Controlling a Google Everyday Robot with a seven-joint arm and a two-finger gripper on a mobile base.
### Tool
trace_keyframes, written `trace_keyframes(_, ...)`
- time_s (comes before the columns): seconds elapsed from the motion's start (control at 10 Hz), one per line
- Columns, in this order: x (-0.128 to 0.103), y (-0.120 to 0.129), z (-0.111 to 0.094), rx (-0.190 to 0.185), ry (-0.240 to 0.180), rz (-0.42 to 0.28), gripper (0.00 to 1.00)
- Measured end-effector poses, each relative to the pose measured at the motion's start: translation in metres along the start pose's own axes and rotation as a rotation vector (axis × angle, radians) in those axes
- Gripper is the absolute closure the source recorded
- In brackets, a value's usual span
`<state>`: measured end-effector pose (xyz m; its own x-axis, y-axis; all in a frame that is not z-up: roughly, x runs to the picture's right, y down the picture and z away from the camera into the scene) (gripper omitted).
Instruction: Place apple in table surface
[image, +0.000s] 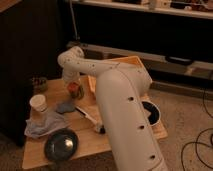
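Observation:
The apple (76, 91), small and orange-red, sits below my gripper (75, 90), at the back-left part of the light wooden table surface (40, 156). The gripper hangs down from the white wrist and its fingers are part open and hold nothing. I cannot tell whether the apple touches the wood. The big white arm runs from the lower right across the table's middle and hides much of it.
A dark greenish cup (39, 84) stands at the back left. A white paper cup (38, 103), a grey cloth (45, 125) and a dark round dish (61, 145) lie front left. A white-handled utensil (86, 115), a yellow tub (120, 65) and a black bowl (151, 113) are to the right.

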<state>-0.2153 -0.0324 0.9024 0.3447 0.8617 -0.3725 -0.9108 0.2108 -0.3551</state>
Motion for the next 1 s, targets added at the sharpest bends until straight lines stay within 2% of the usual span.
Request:
trace_keyframes(0.4,0.002,-0.009,-0.002,0.016,0.005,0.025,0.42)
trace_keyframes(0.6,-0.001,-0.007,-0.016,0.014,-0.013,0.02,0.42)
trace_keyframes(0.7,-0.002,-0.006,-0.023,0.014,-0.02,0.017,0.48)
trace_keyframes(0.8,-0.002,-0.006,-0.028,0.013,-0.028,0.015,0.6)
trace_keyframes(1.0,-0.003,-0.008,-0.036,0.009,-0.045,0.012,0.64)
